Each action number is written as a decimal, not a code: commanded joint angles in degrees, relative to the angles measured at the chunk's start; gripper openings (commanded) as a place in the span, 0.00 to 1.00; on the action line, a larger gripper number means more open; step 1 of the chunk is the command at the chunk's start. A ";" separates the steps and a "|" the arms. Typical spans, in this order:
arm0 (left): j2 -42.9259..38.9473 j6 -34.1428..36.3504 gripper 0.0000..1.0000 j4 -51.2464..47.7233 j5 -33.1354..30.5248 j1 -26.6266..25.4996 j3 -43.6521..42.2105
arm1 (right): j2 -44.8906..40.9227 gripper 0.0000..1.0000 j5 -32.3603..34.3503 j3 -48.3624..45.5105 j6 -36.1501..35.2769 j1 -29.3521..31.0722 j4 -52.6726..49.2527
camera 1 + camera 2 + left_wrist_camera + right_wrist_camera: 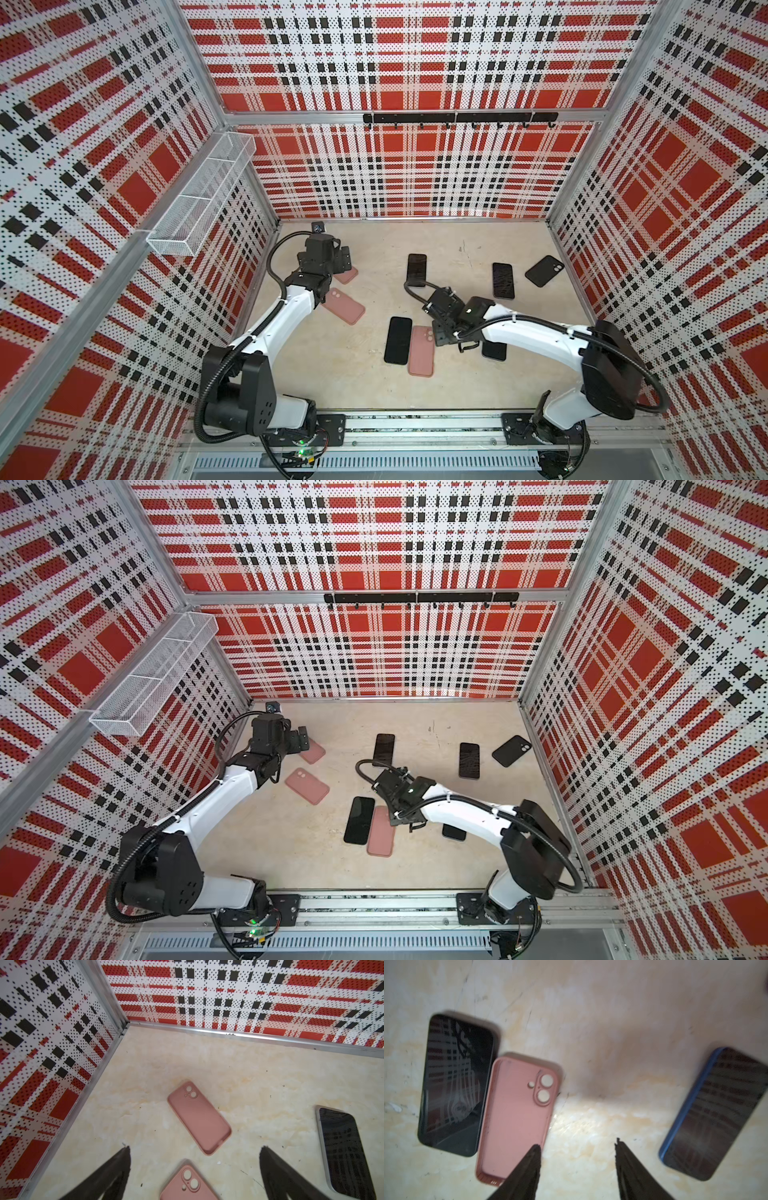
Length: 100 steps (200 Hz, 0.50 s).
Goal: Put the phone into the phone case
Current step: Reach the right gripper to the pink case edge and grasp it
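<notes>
**Operator:** How does my right gripper [577, 1142] stand?

**Spotter:** Your jaws are apart with nothing between them, and the gap sits over bare beige tabletop [612, 1022]. In the wrist view the tip of one finger [534, 1159] crosses the near short end of the open pink silicone phone case [517, 1118]. I cannot tell whether it touches.

**Operator:** And the phone?

**Spotter:** The black glass-fronted phone [454, 1084] lies screen up just past the case, on the side away from your other finger. Its long edge is against the case's, touching or nearly so. Both long axes run out ahead of your fingers, so your jaws span widths, not lengths. I judge you must shift sideways across the case before you can straddle the phone.

**Operator:** What's on the opposite side?

**Spotter:** A blue-edged dark phone [716, 1113], screen up and tilted, well apart from your other finger.

**Operator:** Is my left arm any nearer?

**Spotter:** No. Your left gripper [194, 1149] hangs with its fingers spread wide and empty. A second pink silicone case [199, 1118] lies ahead of its tips and a third pink case [187, 1184] beneath them. In both top views it is well apart from the phone-and-case pair, so your right hand is the near one.
</notes>
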 commanded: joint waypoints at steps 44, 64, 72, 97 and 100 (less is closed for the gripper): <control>-3.23 -0.14 0.98 -0.22 4.05 3.10 -1.71 | 7.63 0.36 -7.61 3.35 5.07 2.29 -2.05; -3.54 -0.34 0.98 -0.05 4.56 3.42 -1.79 | 8.64 0.30 -8.28 3.00 5.01 2.26 -1.01; -3.53 -0.33 0.98 -0.05 4.70 3.48 -1.74 | 9.31 0.29 -8.68 2.88 4.90 2.29 -0.69; -3.59 -0.30 0.98 -0.05 4.60 3.41 -1.76 | 11.09 0.27 -9.15 2.64 4.27 2.29 0.13; -3.58 -0.32 0.98 -0.09 4.54 3.41 -1.76 | 11.28 0.27 -9.15 2.62 4.18 2.27 0.30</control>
